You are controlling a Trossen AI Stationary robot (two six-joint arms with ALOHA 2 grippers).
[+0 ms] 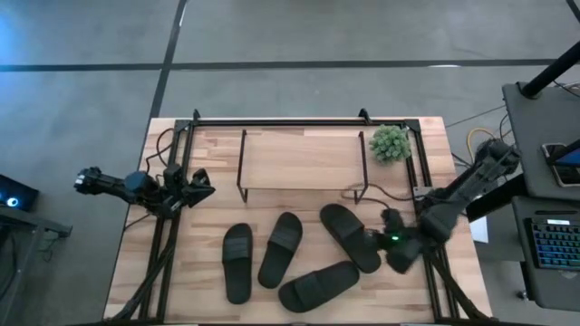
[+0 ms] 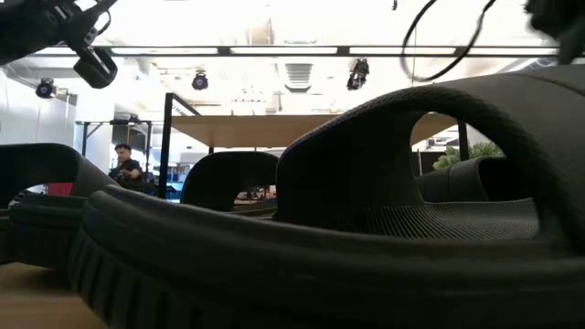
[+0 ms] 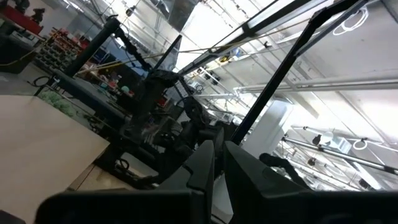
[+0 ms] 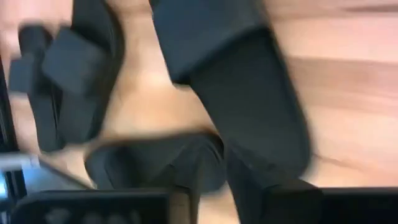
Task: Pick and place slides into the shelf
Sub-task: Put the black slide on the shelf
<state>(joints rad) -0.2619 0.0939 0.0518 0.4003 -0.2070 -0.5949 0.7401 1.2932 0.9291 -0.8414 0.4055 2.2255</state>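
Four black slides lie flat on the wooden table in front of the shelf (image 1: 302,161): one at the left (image 1: 238,263), one beside it (image 1: 281,249), one near the front (image 1: 319,285), one at the right (image 1: 350,237). The shelf stands on its thin black wire legs at the table's far middle. My right gripper (image 1: 379,235) is well above the table at the right slide's right side, fingers close together; its wrist view shows that slide (image 4: 249,93) right in front of my fingers (image 4: 222,149). My left gripper (image 1: 201,188) waits shut and empty at the table's left, also seen in its wrist view (image 3: 219,149). My right gripper is still in the air, well above the right slide. It does not touch the slide.
A small green plant (image 1: 390,143) stands at the shelf's right end. Black frame rails (image 1: 168,244) run along the table's left and right sides. In the low view the slides (image 2: 366,183) fill the front; a person (image 2: 123,166) sits far back in the room.
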